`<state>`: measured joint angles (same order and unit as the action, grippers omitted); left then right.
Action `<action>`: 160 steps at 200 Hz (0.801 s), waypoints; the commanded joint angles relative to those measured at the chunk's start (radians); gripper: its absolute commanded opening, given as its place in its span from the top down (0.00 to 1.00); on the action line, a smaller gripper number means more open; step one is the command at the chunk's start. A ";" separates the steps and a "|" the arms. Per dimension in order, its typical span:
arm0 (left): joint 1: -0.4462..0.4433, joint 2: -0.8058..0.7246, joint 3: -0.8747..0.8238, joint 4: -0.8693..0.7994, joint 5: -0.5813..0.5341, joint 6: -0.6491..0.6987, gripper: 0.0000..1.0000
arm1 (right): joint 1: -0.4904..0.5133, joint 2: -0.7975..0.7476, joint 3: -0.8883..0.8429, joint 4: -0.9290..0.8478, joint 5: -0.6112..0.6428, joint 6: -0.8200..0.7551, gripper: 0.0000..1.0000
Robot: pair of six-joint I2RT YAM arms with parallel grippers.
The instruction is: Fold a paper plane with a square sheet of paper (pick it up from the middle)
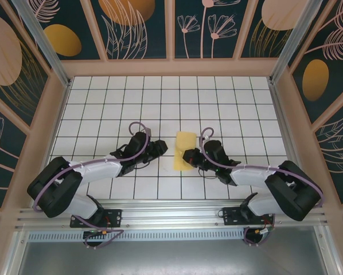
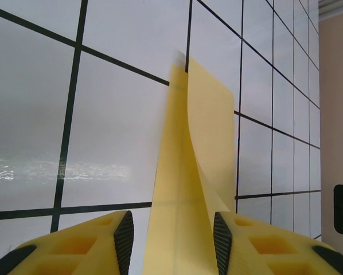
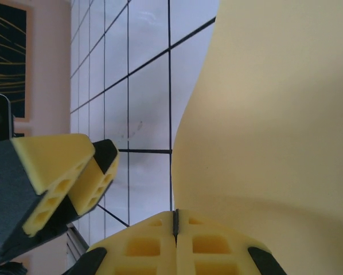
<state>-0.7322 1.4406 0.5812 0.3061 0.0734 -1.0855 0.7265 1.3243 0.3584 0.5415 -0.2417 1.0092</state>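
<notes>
While the right gripper point(image 3: 175, 224) pinches the paper point(image 1: 184, 150) mid-frame — upright, curling — the left gripper point(image 2: 173, 232) stands part open, short of the paper, its jaws empty

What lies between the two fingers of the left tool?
Nothing: the folded yellow sheet lies beyond the fingers of the left tool, one flap raised; the left wrist view shows it.

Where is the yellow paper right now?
In the top view, the yellow paper is mid-table, flanked by the left gripper and the right gripper.
</notes>
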 commanded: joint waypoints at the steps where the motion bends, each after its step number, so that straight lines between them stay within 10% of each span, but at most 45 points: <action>1: -0.002 -0.027 -0.012 -0.022 -0.018 -0.010 0.56 | 0.005 -0.072 0.062 -0.059 0.081 0.018 1.00; 160: -0.002 -0.022 -0.049 0.033 0.045 -0.021 0.57 | 0.115 -0.020 0.029 -0.029 0.196 0.127 1.00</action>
<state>-0.7322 1.3716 0.5472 0.2913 0.0551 -1.0966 0.8291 1.2709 0.4347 0.4709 -0.0673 1.0973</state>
